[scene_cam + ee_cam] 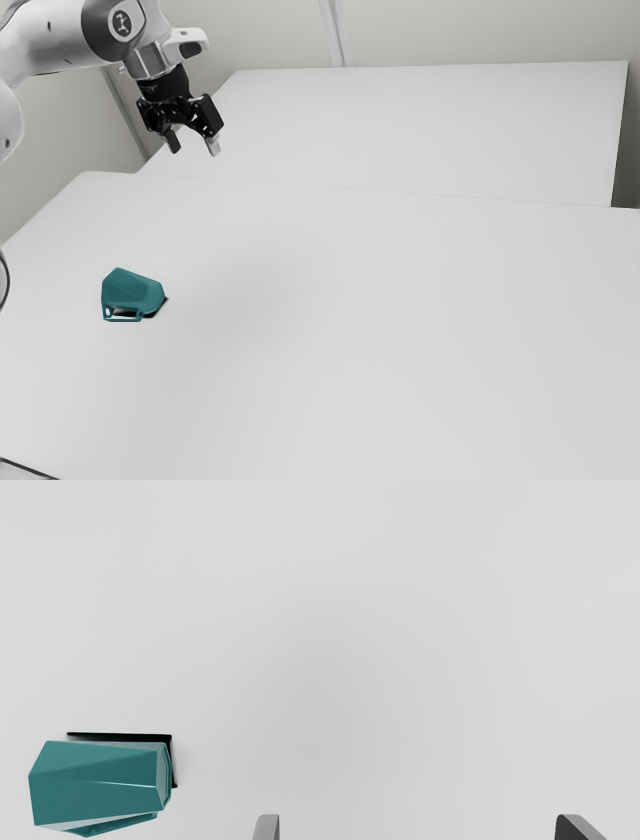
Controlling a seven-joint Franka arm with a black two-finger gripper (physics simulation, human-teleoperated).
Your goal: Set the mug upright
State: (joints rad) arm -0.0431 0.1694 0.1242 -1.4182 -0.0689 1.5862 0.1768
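Black gripper, jaws apart and empty. Below them, outside their span, we see the teal mug lying on its side on the table. We judge it light, rigid and slick-faceted, perhaps brittle; we favour a grip across its body, since the handle could obstruct a finger.

Looks kinda like a lab, can't say for sure tho: smooth white worktop, plain off-white wall, white-and-grey jointed robot arm.
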